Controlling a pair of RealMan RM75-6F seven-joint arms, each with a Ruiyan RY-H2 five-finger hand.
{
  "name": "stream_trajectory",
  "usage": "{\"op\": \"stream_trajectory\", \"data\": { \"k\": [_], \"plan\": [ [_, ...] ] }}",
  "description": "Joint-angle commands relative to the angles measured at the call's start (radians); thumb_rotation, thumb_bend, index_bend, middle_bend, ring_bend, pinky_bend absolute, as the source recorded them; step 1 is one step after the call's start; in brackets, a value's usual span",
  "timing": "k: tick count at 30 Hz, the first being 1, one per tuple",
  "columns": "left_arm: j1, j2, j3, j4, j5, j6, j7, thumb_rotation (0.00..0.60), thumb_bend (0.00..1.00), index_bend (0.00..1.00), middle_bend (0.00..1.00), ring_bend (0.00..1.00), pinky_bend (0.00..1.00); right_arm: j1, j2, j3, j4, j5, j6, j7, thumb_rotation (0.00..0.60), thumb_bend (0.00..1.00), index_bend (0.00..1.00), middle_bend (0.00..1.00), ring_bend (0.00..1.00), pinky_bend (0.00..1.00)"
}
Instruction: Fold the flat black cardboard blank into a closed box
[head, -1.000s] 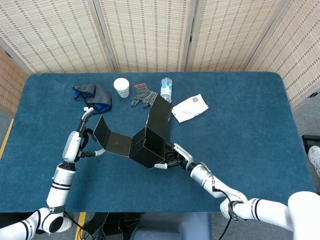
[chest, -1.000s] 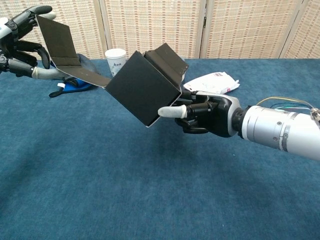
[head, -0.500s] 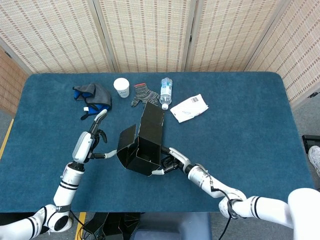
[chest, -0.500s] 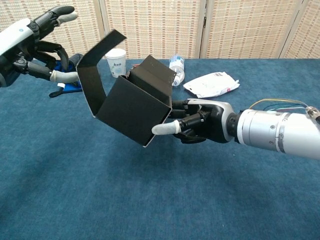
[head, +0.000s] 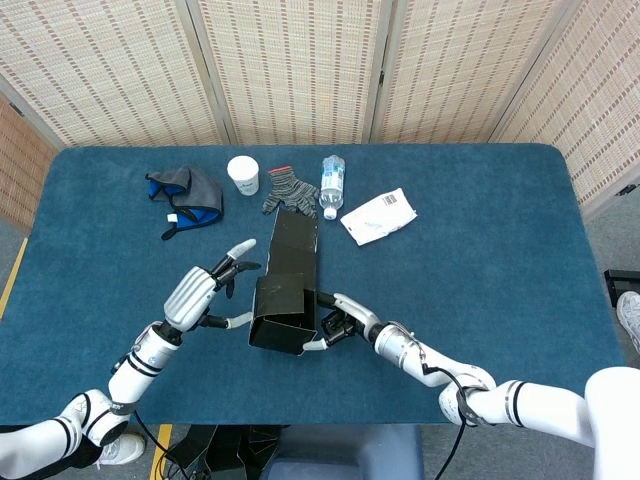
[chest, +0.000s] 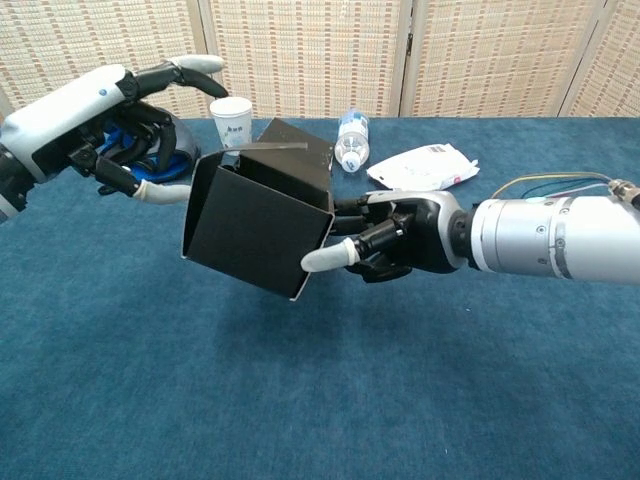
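The black cardboard box (head: 284, 285) (chest: 255, 228) is half folded and held above the blue table near the front centre. Its side walls stand up, and one long flap stretches back toward the bottle. My right hand (head: 340, 320) (chest: 400, 240) grips the box's right wall, with the thumb on the front face at its right edge. My left hand (head: 205, 290) (chest: 110, 130) is spread at the box's left side. Its thumb touches the folded-in left panel and its fingers are in the air left of the box. The box's inside is mostly hidden.
At the back of the table (head: 500, 260) lie a paper cup (head: 243, 173) (chest: 231, 120), a striped glove (head: 288, 190), a water bottle (head: 332, 183) (chest: 348, 140), a white packet (head: 380, 215) (chest: 420, 167) and a blue-grey cloth (head: 190, 195). Woven screens stand behind.
The left panel, spread out flat a second ago, has swung in against the box. My left hand followed it to the right. My right hand kept its grip while the box turned.
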Motion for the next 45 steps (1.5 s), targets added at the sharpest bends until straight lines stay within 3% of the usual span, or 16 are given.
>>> {"op": "stream_trajectory", "data": {
  "k": [1, 8, 28, 45],
  "plan": [
    [-0.015, 0.004, 0.014, 0.018, 0.015, -0.010, 0.008, 0.600, 0.10, 0.26, 0.10, 0.64, 0.88, 0.005, 0.003, -0.001, 0.005, 0.000, -0.009, -0.019, 0.600, 0.35, 0.28, 0.39, 0.82, 1.00],
    [-0.052, 0.007, 0.045, 0.054, 0.050, -0.025, 0.024, 0.600, 0.10, 0.36, 0.18, 0.67, 0.89, 0.009, -0.001, 0.000, 0.013, 0.020, -0.015, -0.073, 0.600, 0.35, 0.28, 0.39, 0.82, 1.00],
    [-0.181, 0.144, 0.127, -0.067, 0.130, -0.163, 0.157, 0.600, 0.09, 0.31, 0.18, 0.67, 0.89, 0.013, -0.044, 0.017, 0.037, 0.066, -0.010, -0.194, 0.600, 0.35, 0.28, 0.39, 0.82, 1.00],
    [-0.173, 0.069, 0.205, 0.029, 0.158, -0.164, 0.215, 0.600, 0.09, 0.34, 0.19, 0.68, 0.89, -0.004, -0.124, 0.000, 0.099, 0.126, 0.043, -0.365, 0.600, 0.35, 0.28, 0.39, 0.82, 1.00]
  ]
}}
